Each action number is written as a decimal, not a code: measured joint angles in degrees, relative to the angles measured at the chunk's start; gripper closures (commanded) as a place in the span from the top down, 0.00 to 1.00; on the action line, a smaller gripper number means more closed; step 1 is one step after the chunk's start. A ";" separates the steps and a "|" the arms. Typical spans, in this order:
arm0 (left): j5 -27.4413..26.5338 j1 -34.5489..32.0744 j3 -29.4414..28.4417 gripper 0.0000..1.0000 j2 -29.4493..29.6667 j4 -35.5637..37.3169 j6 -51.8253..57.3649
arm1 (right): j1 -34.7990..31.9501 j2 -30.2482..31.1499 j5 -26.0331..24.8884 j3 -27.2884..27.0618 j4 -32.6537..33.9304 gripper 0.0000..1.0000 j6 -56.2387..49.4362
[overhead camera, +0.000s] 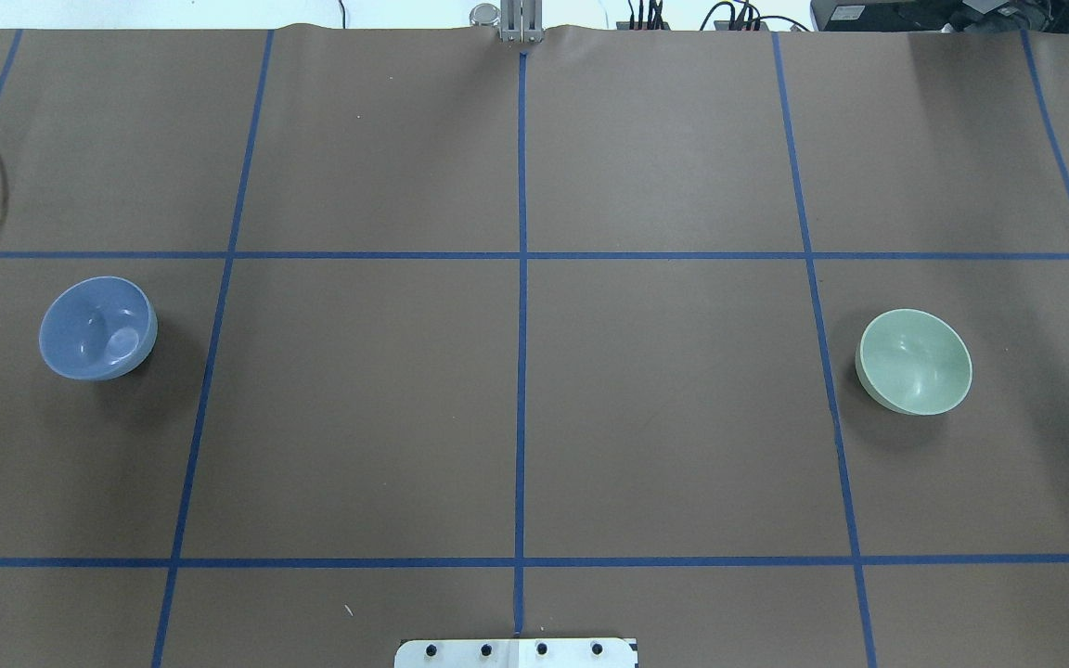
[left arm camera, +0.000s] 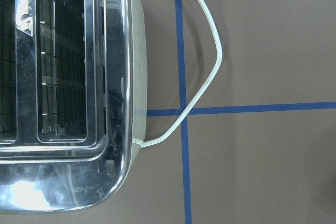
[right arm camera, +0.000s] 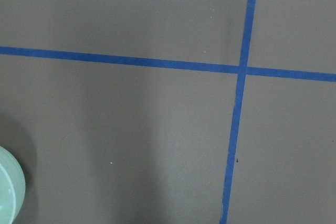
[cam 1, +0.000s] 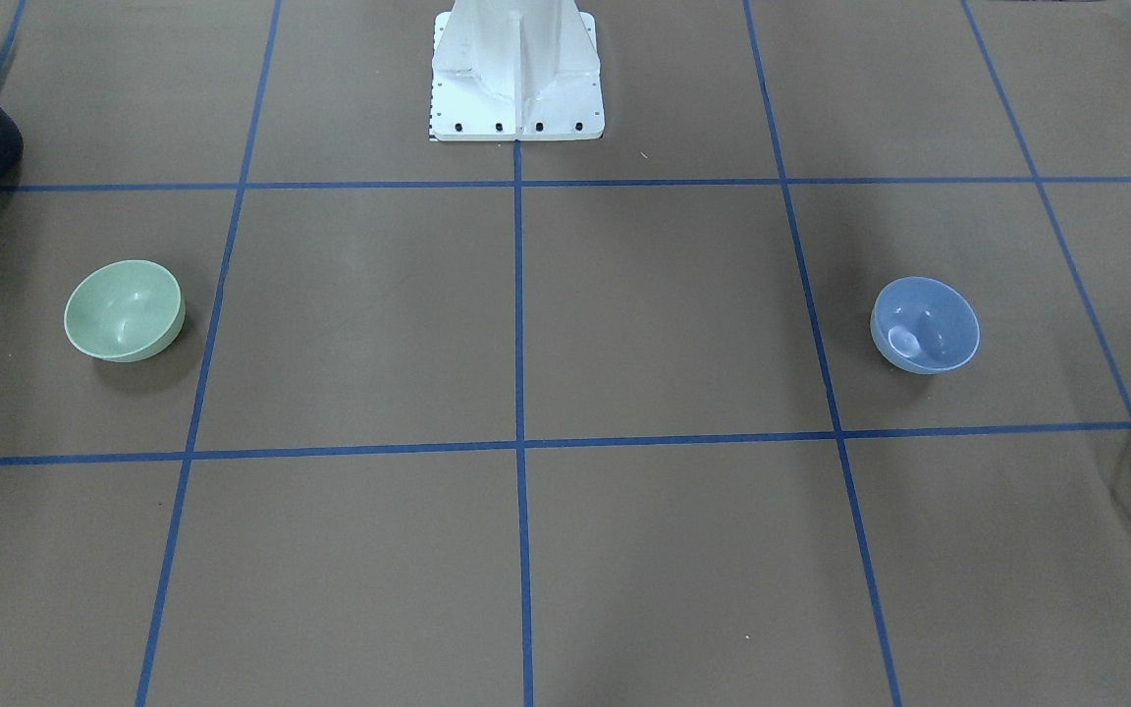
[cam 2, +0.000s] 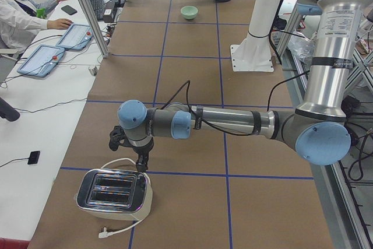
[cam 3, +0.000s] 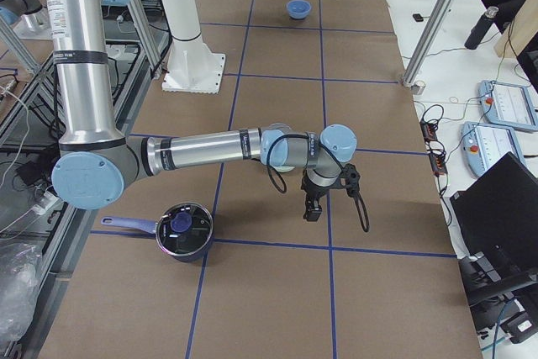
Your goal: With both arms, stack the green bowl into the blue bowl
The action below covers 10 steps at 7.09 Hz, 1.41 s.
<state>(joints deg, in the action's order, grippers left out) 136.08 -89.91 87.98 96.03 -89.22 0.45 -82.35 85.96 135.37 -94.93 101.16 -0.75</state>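
Note:
The green bowl (cam 1: 124,309) stands upright and empty on the robot's right side of the table; it also shows in the overhead view (overhead camera: 913,362), far off in the left side view (cam 2: 189,12), and as a rim edge in the right wrist view (right arm camera: 8,192). The blue bowl (cam 1: 924,324) stands upright and empty on the robot's left side (overhead camera: 96,327) (cam 3: 298,8). The left gripper (cam 2: 140,164) hangs over the table next to a toaster. The right gripper (cam 3: 313,210) hangs well above the table beyond the green bowl's spot. Whether either gripper is open or shut, I cannot tell.
A chrome toaster (cam 2: 113,193) with a white cable (left arm camera: 210,72) sits at the table's left end. A black pot with a glass lid (cam 3: 181,231) sits at the right end. The white pedestal (cam 1: 516,79) stands at the robot side. An operator (cam 2: 17,10) sits at a side desk.

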 measured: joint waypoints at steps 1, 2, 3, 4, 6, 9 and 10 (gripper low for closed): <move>0.00 0.00 0.00 1.00 0.02 0.01 -0.03 | 0.06 -0.11 -0.05 0.00 0.00 1.00 -0.03; 0.03 0.00 0.01 1.00 0.09 0.01 -0.11 | 0.12 -0.37 -0.11 0.00 -0.02 1.00 -0.06; 0.05 0.00 0.08 1.00 0.23 0.03 -0.23 | 0.14 -0.65 -0.11 0.08 -0.06 1.00 -0.10; 0.06 0.03 0.13 1.00 0.40 0.07 -0.36 | 0.17 -0.80 -0.11 0.11 -0.08 1.00 -0.10; 0.08 0.43 0.54 1.00 0.81 -0.17 -2.71 | 0.17 -0.86 -0.09 0.03 -0.09 1.00 -0.05; 1.06 4.54 1.32 1.00 2.83 -1.30 -11.21 | 0.18 -0.88 -0.02 -0.17 -0.09 1.00 0.03; 1.62 6.47 1.50 1.00 3.66 -2.29 -14.71 | 0.17 -0.88 -0.02 -0.19 -0.09 1.00 0.04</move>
<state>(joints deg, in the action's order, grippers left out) 137.71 -83.45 89.48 99.69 -91.51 -14.26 -82.18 85.08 135.35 -95.13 101.07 -0.71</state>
